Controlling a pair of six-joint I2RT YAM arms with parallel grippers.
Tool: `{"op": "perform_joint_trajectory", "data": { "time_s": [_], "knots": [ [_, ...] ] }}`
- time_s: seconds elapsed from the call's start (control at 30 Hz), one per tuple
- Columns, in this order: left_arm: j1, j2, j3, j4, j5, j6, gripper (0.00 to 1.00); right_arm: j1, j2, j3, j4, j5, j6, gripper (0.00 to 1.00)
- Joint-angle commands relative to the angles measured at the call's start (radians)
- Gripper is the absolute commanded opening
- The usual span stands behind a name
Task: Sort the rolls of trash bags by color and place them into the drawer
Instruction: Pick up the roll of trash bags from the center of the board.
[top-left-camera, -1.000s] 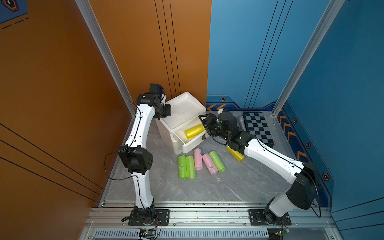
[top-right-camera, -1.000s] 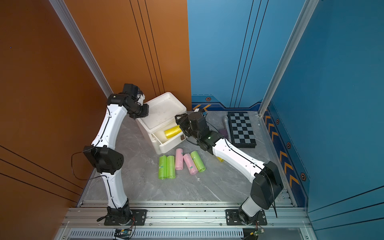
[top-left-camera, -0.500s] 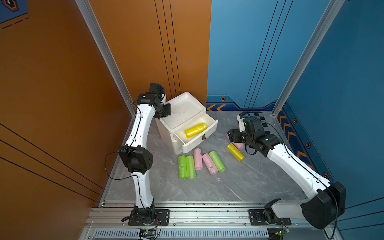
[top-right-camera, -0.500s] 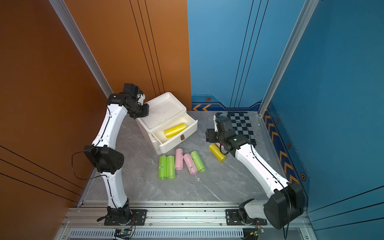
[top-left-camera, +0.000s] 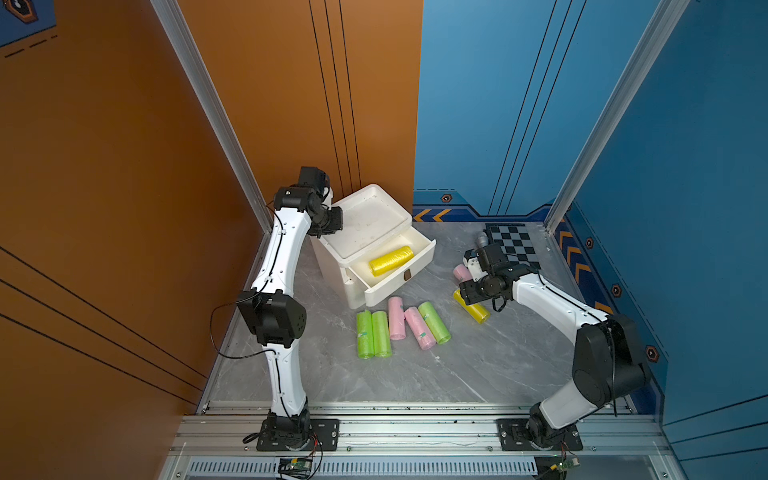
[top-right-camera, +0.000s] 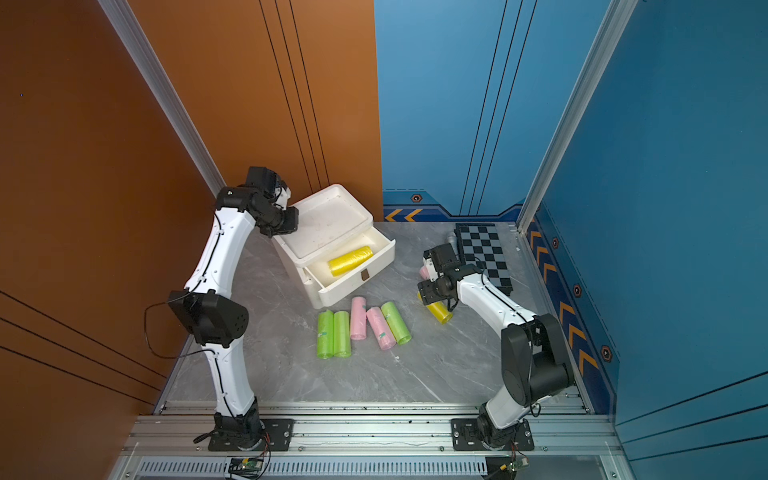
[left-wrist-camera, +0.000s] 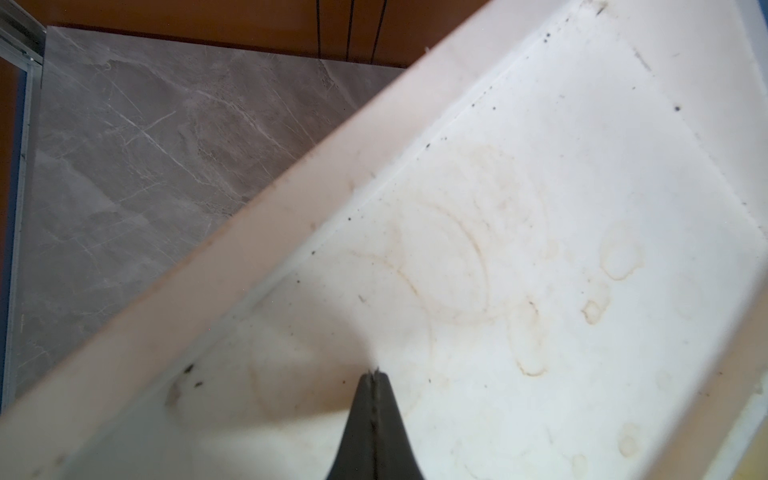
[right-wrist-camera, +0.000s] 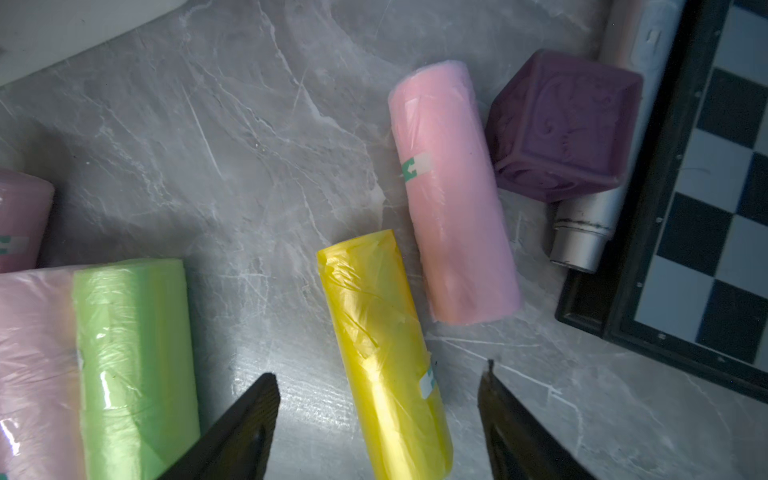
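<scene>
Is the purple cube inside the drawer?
No, the cube is out by the chessboard, next to a pink roll.

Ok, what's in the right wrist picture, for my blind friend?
The open right hand hangs over a glossy yellow plastic roll on the grey marble table. Nearby lie a pale pink plastic roll, a purple cube and a checkered board.

green rolls (top-left-camera: 365, 334) x3 | pink rolls (top-left-camera: 396, 318) x3 | yellow rolls (top-left-camera: 390, 260) x2 | drawer (top-left-camera: 399, 283) white | cube (right-wrist-camera: 565, 129) purple | board (top-left-camera: 515, 249) black-white checks | table (top-left-camera: 415, 374) grey marbled | orange wall (top-left-camera: 124, 166) 10 o'clock | blue wall (top-left-camera: 498, 104) 2 o'clock
</scene>
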Motion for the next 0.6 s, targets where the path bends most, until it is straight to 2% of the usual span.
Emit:
{"op": "perform_joint_trajectory", "data": {
  "time_s": [0.0, 0.57],
  "knots": [
    [0.009, 0.044, -0.023, -0.086, 0.008, 0.003, 0.0, -0.013, 0.032, 0.015, -0.036, -0.063, -0.031, 0.78],
    [0.025, 0.038, -0.046, -0.086, 0.008, 0.007, 0.0, -0.02, 0.153, -0.009, -0.034, -0.083, 0.022, 0.75]
  ]
}}
